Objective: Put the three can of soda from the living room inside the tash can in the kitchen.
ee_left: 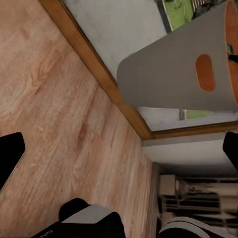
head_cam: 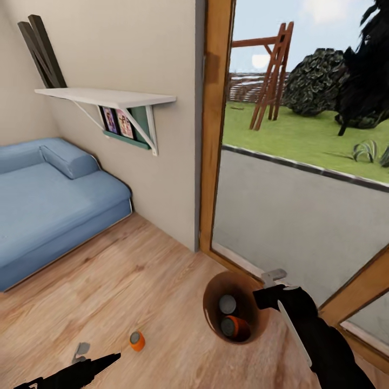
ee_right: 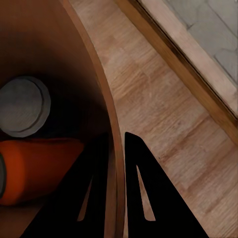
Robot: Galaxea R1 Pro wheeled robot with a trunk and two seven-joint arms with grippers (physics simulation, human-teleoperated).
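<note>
Cans number three in the head view: one orange can (head_cam: 137,341) stands on the wood floor (head_cam: 129,281), well apart from the bin, and two more lie inside the trash can (head_cam: 212,319) near the glass door's wooden frame (head_cam: 215,129), an orange one (head_cam: 235,327) on its side and one showing only its grey top (head_cam: 227,304), its colour hidden. One blue sofa (head_cam: 48,205) sits under one white shelf (head_cam: 108,97). Left gripper (head_cam: 82,352) hangs low near the loose can; whether it is parted I cannot tell. From the left wrist the bin's pale grey wall (ee_left: 168,74) shows, cut off, with nothing between the dark fingers (ee_left: 10,158). From the right wrist the right gripper (ee_right: 118,183) pinches the bin's brown rim (ee_right: 106,114), one finger inside, one outside.
</note>
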